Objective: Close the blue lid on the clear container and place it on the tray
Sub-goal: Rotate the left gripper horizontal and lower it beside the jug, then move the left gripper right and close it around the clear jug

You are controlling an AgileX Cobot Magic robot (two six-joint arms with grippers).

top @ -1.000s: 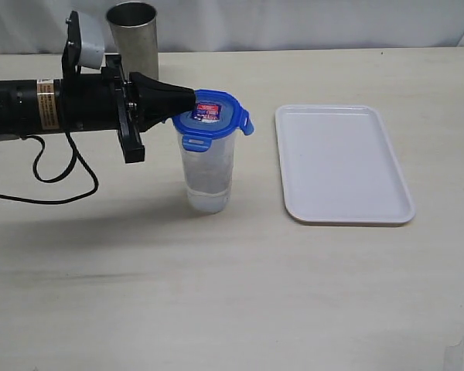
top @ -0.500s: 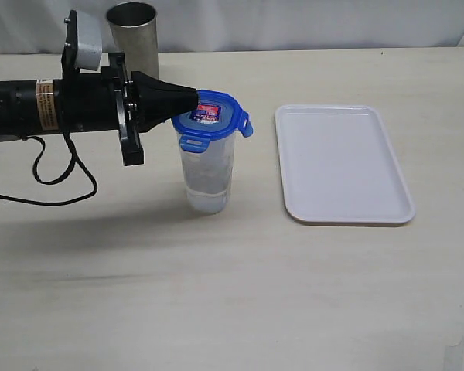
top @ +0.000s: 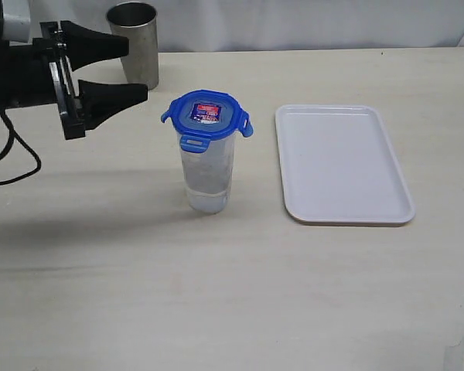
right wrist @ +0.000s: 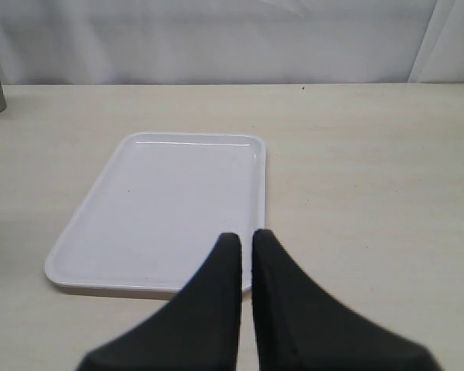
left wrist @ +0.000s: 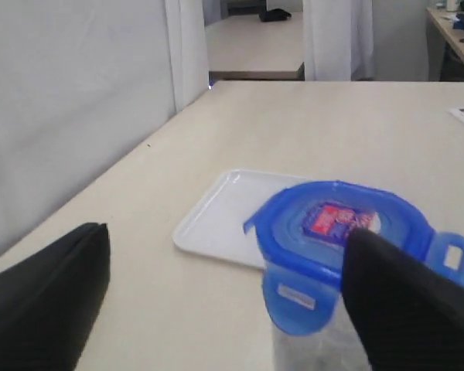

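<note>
The blue lid (top: 206, 116) sits flat on the mouth of the clear container (top: 207, 174), with its red-and-white sticker (top: 205, 113) facing up. Its tabs (top: 193, 141) stick outward around the rim, and the front one hangs down over the wall of the container. Whether they are snapped shut, I cannot tell. The container stands upright on the worktop (top: 232, 294), to the left of the tray (top: 342, 164), near it but not touching it. The tray is white with a low rim and lies flat on the worktop.

The left pincer (top: 137, 68) hangs to the left of the container, at about the height of the lid and apart from it. It is released: the two black fingers stand wide, with only air between them. In the left wrist view one finger (left wrist: 402, 301) covers a part of the lid. Behind this pincer a grey steel cup (top: 133, 42) stands upright near the far edge of the worktop, well apart from the container.

The right pincer (right wrist: 246, 236) is seen only in its own wrist view. It is clenched, the two fingers nearly touching and gripping nothing, and it points toward the tray.
</note>
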